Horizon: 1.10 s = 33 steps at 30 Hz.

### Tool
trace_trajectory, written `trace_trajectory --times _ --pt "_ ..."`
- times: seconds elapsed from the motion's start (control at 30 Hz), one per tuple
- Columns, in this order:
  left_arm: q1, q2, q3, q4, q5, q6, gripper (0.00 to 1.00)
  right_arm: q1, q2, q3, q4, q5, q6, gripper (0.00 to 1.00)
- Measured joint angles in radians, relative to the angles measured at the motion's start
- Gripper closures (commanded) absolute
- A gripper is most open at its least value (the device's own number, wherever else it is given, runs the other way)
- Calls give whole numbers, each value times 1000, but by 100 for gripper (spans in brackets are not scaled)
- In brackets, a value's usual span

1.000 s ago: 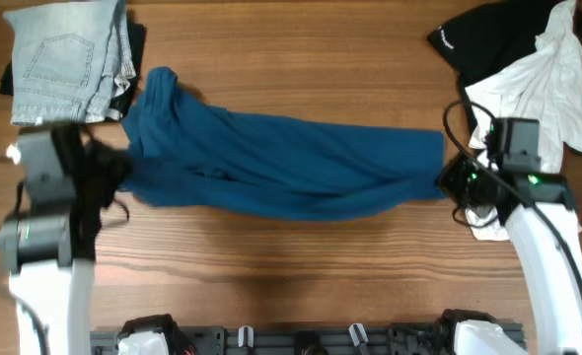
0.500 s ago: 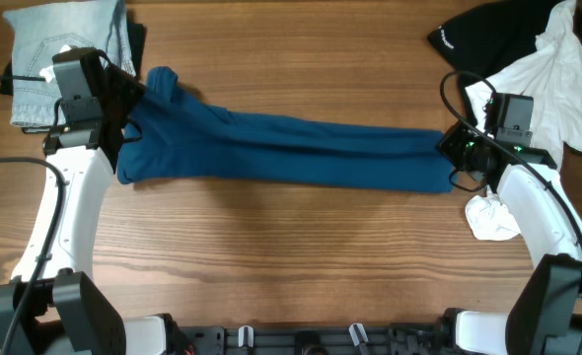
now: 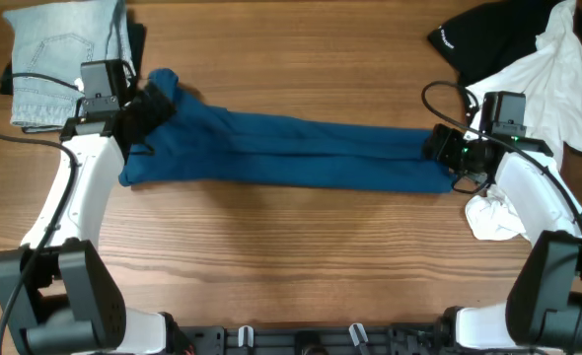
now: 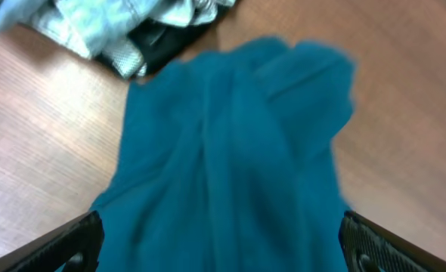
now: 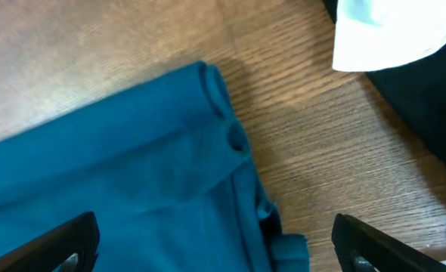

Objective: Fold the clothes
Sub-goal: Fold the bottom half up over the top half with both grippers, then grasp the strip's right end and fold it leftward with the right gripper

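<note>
The long dark blue garment (image 3: pixel 291 153) lies folded into a narrow band across the middle of the table. My left gripper (image 3: pixel 148 110) stands open over its bunched left end, the fingers (image 4: pixel 72 242) wide apart with blue cloth (image 4: pixel 230 151) lying loose between them. Over the right end my right gripper (image 3: pixel 439 148) is open too, its fingers (image 5: pixel 374 245) straddling the folded edge (image 5: pixel 132 174). Folded light blue jeans (image 3: pixel 64 59) rest at the back left on a black garment (image 3: pixel 138 39). Another black garment (image 3: pixel 488 39) and a white one (image 3: pixel 547 79) are heaped at the back right.
A crumpled white piece of cloth (image 3: pixel 493 217) lies by my right arm near the table's right side. The jeans' hem (image 4: pixel 94 23) and black cloth (image 4: pixel 162 41) sit just beyond the blue garment's left end. Bare wooden tabletop (image 3: pixel 291 256) runs along the front.
Both arms carried the blue garment's near edge back over itself, narrowing it into a band. Both grippers then opened and let go of the cloth.
</note>
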Motion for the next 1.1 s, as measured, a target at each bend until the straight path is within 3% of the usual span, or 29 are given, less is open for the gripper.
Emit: trace_trajectory --times 0.1,0.23,0.33,0.37,0.53,0.63,0.77,0.93,1.1 --pt "8 0 0 -63 0 36 0 0 66 0 0 -1 -55 22" --pt "44 -1 0 -113 0 50 0 0 146 15 -2 -37 -90 46" --pt "51 -2 0 -127 0 55 0 -6 158 18 1 -90 -93 93" --pt "51 -2 0 -130 0 58 0 -5 163 18 3 -106 -82 96" --pt "61 -2 0 -146 0 61 0 -62 168 55 -80 -148 -69 96" --pt "107 -2 0 -179 0 62 0 -163 170 183 -221 -151 -135 96" --pt "155 -2 0 -212 0 62 0 -183 171 368 -384 -204 -248 96" --pt "167 -2 0 -220 0 62 0 42 171 413 -408 -277 -287 96" --pt "167 -2 0 -220 0 62 0 342 171 413 -294 -282 -207 94"
